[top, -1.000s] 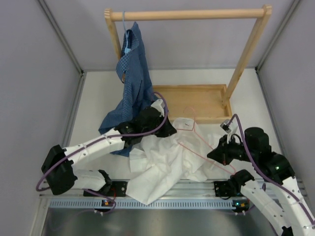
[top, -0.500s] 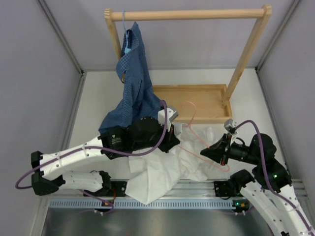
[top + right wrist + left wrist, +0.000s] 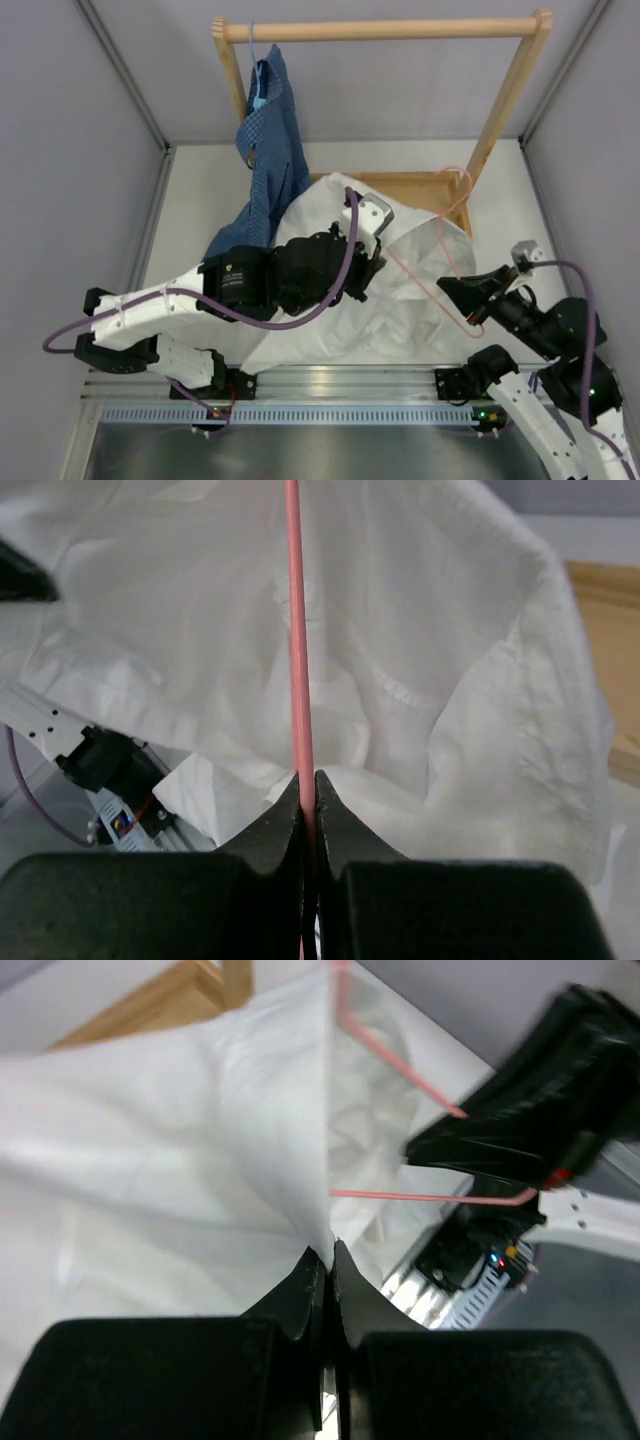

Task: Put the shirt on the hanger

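The white shirt (image 3: 330,215) is lifted off the table and spread like a tent over the middle. My left gripper (image 3: 368,262) is shut on a fold of the shirt (image 3: 180,1150), with cloth pinched between its fingertips (image 3: 330,1250). My right gripper (image 3: 468,304) is shut on the pink hanger (image 3: 440,255), holding one of its wire bars (image 3: 298,630) between the fingertips (image 3: 306,780). The hanger's hook (image 3: 458,180) points up by the wooden post. Part of the hanger frame lies against the shirt (image 3: 420,630); the pink wire also shows in the left wrist view (image 3: 400,1065).
A blue checked shirt (image 3: 265,150) hangs on a light blue hanger (image 3: 256,85) from the wooden rack (image 3: 390,30) at the back. The rack's wooden tray base (image 3: 440,190) sits behind the white shirt. Grey walls close in both sides. A metal rail (image 3: 300,410) runs along the near edge.
My left gripper has raised the white shirt up and back, spreading it wide. My right gripper has moved right and lifted the hanger, whose hook now reaches the rack's right post.
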`<state>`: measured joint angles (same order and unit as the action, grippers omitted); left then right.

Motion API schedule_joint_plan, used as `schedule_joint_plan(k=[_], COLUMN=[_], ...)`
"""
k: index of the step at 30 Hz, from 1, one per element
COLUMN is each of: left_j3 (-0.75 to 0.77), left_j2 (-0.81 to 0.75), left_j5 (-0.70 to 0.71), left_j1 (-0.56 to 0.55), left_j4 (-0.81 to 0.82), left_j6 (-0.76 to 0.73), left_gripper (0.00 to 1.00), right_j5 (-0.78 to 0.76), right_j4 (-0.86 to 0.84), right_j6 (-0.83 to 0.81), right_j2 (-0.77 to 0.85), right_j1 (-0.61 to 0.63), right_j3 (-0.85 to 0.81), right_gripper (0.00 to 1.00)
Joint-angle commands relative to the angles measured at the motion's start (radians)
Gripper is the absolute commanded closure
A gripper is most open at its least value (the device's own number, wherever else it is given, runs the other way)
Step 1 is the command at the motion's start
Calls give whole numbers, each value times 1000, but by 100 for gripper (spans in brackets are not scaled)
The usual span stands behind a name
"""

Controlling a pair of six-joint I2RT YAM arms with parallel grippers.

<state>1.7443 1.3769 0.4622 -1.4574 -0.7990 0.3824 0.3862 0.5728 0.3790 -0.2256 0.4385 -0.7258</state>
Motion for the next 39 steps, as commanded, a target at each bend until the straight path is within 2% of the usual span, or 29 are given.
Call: schedule_joint_plan(k=[1,2,3,7,11,15,19,28,33,39], left_j3=[96,101,112,115,84,81,57,63,119,205], left_j2=[-6,5,10,33,37,50,56,128,143,175], left_j5=[264,288,291,283,273,236,159,-31,-69,-47], left_j1=[-8,-6,2,5,3,3,5,0,-4,-6], left_j4=[-17,-13,-3,4,18,20,23,20,20,18], left_j6=[-25,-40,-49,-69,-79,-79,-80,-73,-82,-119], left_gripper=[100,100,100,100,100,100,100,100,100,100], right_j5=[-203,-138,16,302,407,416,350,215,172,154], right_j4=[22,36,35,15,-50,-71,-77,-316,-455,-445], right_j6=[2,-6,-20,-9,32,41,35,60,113,106], right_j2=[65,55,40,-14,28,17,-27,-78,-2,64], right_j1=[5,6,5,5,6,6,5,5,6,5], right_j3=[-99,-104,-103,-77,-18,9,20,69,181,187], right_gripper=[100,100,100,100,100,100,100,100,100,100])
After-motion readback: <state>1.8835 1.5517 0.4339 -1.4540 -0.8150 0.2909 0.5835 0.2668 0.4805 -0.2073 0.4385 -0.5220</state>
